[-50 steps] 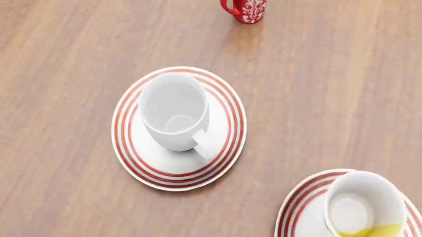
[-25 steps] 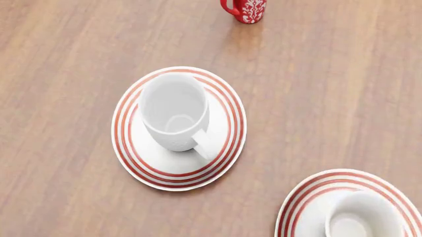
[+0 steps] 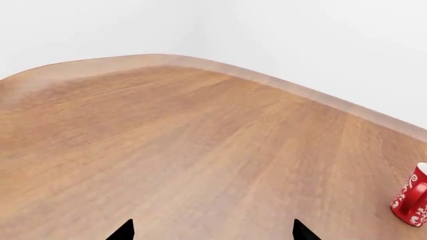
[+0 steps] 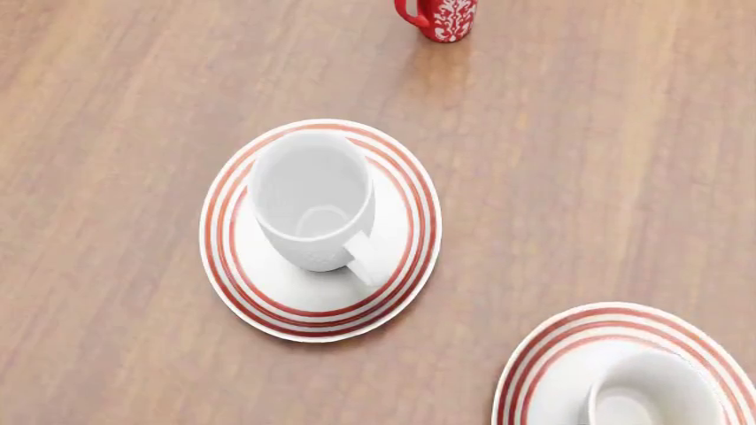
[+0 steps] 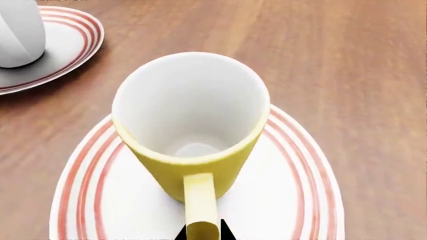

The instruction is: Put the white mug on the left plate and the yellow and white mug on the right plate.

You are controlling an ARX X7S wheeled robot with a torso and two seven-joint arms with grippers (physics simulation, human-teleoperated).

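Note:
The white mug (image 4: 313,199) stands upright on the left plate (image 4: 402,274), its handle towards me. It also shows in the right wrist view (image 5: 20,35) on that plate (image 5: 73,45). The yellow and white mug (image 5: 200,170) is upright over the middle of the right plate (image 5: 293,200); I cannot tell whether it touches it. My right gripper (image 5: 202,232) is shut on its yellow handle. In the head view only the mug's white inside (image 4: 656,398) shows, above the right plate (image 4: 555,354). My left gripper (image 3: 213,232) is open and empty above bare table. Neither gripper shows in the head view.
A red mug with a white floral pattern (image 4: 437,18) stands at the far side of the wooden table, also in the left wrist view (image 3: 412,197). The table's far edge (image 3: 267,80) meets a white wall.
The yellow and white mug has moved down and towards me over the right plate; its yellow side has left the head view. The white mug and the red mug have not moved.

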